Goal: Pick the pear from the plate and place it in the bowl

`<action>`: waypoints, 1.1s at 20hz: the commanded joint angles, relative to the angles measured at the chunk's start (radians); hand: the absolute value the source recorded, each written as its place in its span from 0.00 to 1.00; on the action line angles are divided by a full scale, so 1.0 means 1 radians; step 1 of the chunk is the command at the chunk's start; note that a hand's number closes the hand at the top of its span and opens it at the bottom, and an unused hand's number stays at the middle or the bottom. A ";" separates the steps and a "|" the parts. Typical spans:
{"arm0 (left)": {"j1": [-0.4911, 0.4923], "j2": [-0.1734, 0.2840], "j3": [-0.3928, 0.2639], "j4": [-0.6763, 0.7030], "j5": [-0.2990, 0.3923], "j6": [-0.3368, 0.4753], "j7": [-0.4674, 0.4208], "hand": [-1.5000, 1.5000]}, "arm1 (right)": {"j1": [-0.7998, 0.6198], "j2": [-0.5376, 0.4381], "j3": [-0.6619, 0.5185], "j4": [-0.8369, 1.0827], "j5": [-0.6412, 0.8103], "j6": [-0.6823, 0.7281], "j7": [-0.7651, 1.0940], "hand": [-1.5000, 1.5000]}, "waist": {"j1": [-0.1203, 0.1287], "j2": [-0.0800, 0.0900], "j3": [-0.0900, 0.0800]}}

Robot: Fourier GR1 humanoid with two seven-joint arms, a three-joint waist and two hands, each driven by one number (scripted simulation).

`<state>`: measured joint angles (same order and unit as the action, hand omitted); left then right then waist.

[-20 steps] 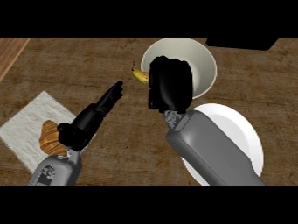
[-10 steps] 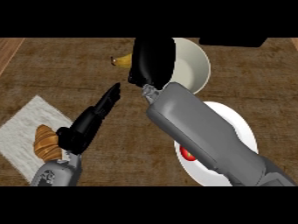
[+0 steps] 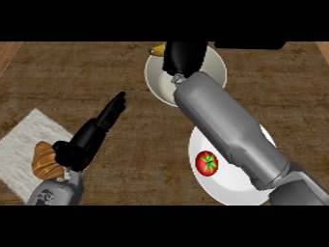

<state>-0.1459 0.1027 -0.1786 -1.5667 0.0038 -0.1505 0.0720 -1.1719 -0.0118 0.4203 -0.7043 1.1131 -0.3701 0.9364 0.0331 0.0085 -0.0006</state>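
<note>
Head view, the only one I had: my right hand [image 3: 185,55] was stretched far forward over the cream bowl [image 3: 155,77] at the top of the brown surface [image 3: 67,72], its fingers curled downward, and a yellow sliver of the pear [image 3: 157,49] showed at the hand's left side, just above the bowl's far rim. I took the fingers as wrapped round the pear, though most of the fruit was hidden under the hand. The grey forearm ran back across the white plate [image 3: 227,185], which lay nearer to me at the right and carried a red tomato [image 3: 207,161]. My left hand [image 3: 95,130] sat at the lower left, fingers straight and together, pointing up and to the right, holding nothing. Beside it a croissant [image 3: 46,160] lay on a pale cloth [image 3: 14,149].
</note>
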 commanded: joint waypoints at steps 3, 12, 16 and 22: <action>-0.031 0.022 0.044 0.003 0.025 -0.018 0.026 0.50 | 0.011 -0.004 -0.136 0.145 -0.141 0.061 -0.111 1.00 | -0.006 0.002 0.001; 0.034 -0.027 -0.019 -0.009 -0.029 0.014 -0.021 0.50 | -0.002 -0.043 -0.342 0.270 -0.341 0.000 -0.443 0.00 | 0.011 0.007 0.001; 0.055 0.027 0.029 -0.066 0.017 -0.033 -0.003 0.50 | 0.019 -0.087 -0.367 0.258 -0.340 -0.084 -0.537 0.00 | 0.000 0.001 0.001; 0.002 0.024 0.051 0.005 0.015 -0.040 -0.022 0.50 | 0.021 -0.067 -0.465 0.216 -0.387 -0.323 -0.511 0.00 | -0.012 0.000 0.001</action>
<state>-0.1389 0.1184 -0.1451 -1.5756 0.0137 -0.1827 0.0604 -1.1611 -0.0655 0.0112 -0.4633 0.7564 -0.5760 0.4429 0.0282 0.0110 0.0005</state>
